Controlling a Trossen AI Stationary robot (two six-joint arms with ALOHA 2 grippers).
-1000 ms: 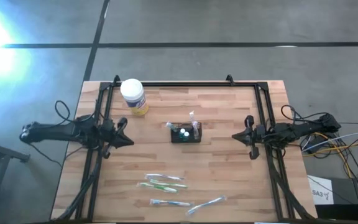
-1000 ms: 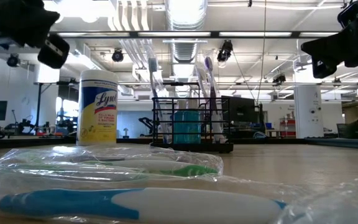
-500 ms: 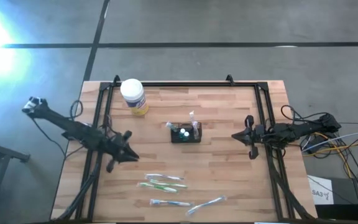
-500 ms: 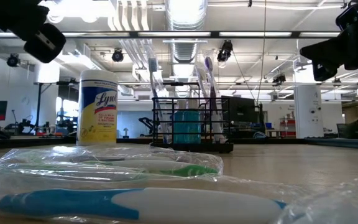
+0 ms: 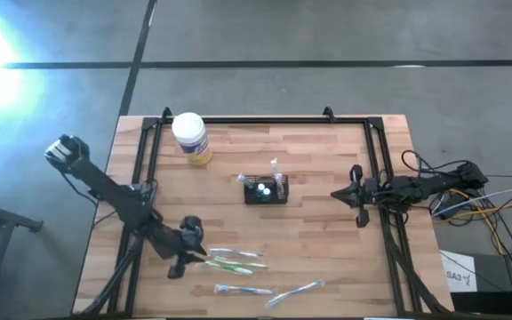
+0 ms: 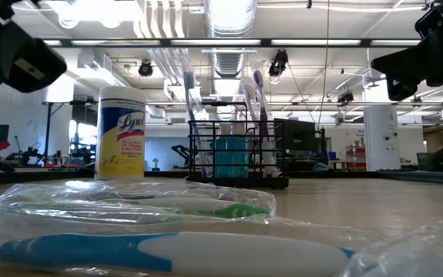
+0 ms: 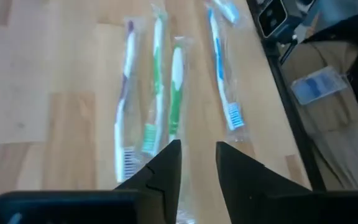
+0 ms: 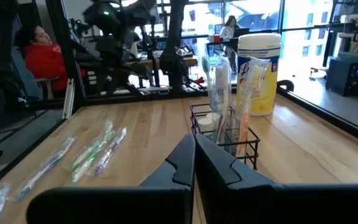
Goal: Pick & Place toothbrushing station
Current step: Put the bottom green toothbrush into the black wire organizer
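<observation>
Your left end effector [image 5: 188, 252], slightly open and empty, hovers by the plastic-wrapped toothbrushes [image 5: 235, 260]; next, grasp one for the black wire-mesh caddy [image 5: 266, 190].

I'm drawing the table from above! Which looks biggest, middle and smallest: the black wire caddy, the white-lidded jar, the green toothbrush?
From the high view:
1. black wire caddy and white-lidded jar: too alike to rank
2. green toothbrush: long, but thinnest

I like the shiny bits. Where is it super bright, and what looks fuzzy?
High view: a white glare burns out the floor at the top left corner. Low view: the wrapped toothbrushes nearest the camera are blurry, while the wire caddy and wipes jar look sharper; ceiling lamps glow white. Left wrist view: the left gripper is dark and soft-edged.
</observation>
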